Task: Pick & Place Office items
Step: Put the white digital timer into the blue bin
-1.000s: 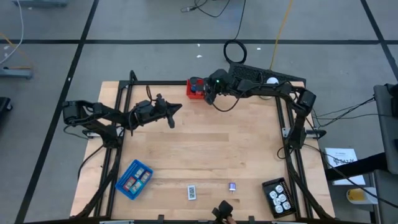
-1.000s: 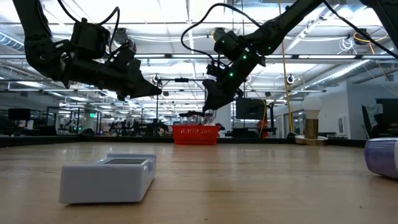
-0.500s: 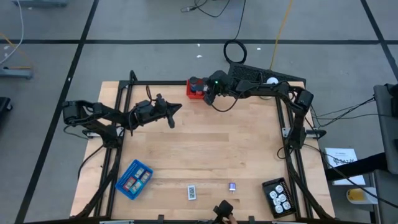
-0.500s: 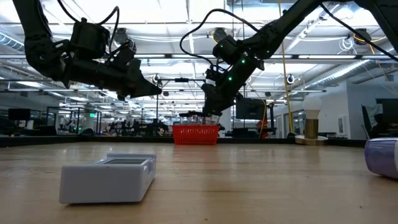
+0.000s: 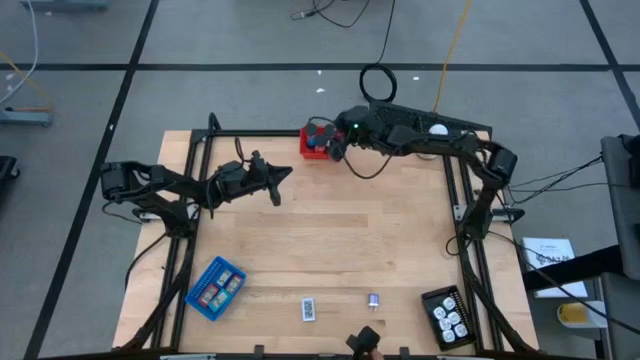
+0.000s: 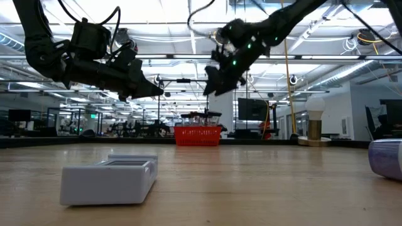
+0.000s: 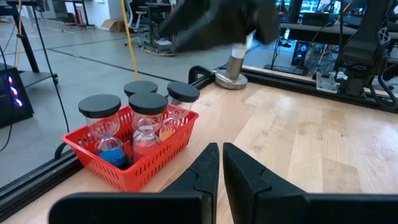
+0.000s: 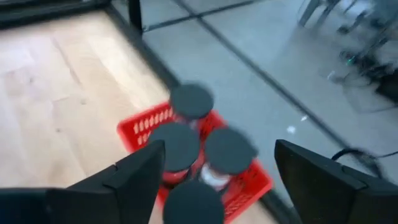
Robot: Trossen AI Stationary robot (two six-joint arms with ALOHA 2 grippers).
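A red basket (image 5: 312, 146) stands at the table's far edge and holds several clear timers with black round caps (image 8: 191, 101), upright inside it. My right gripper (image 8: 221, 149) hovers open right above those caps, one finger to each side, touching none. My left gripper (image 5: 280, 180) hangs shut in the air over the left half of the table, pointing toward the basket (image 7: 143, 165). A white-labelled rectangle (image 5: 308, 309) and a small purple bit (image 5: 373, 299) lie flat near the table's near edge.
A blue tray (image 5: 196, 296) with small pieces sits at the near left, and a black tray (image 5: 432, 299) with white pieces at the near right. A white ball on a round stand (image 5: 437, 128) stands at the far right. Bare wood fills the table's middle.
My right gripper has risen from just above the red basket's timers to well above them, shifting slightly toward the far edge. The basket and its timers stand as before. My left arm has kept still.
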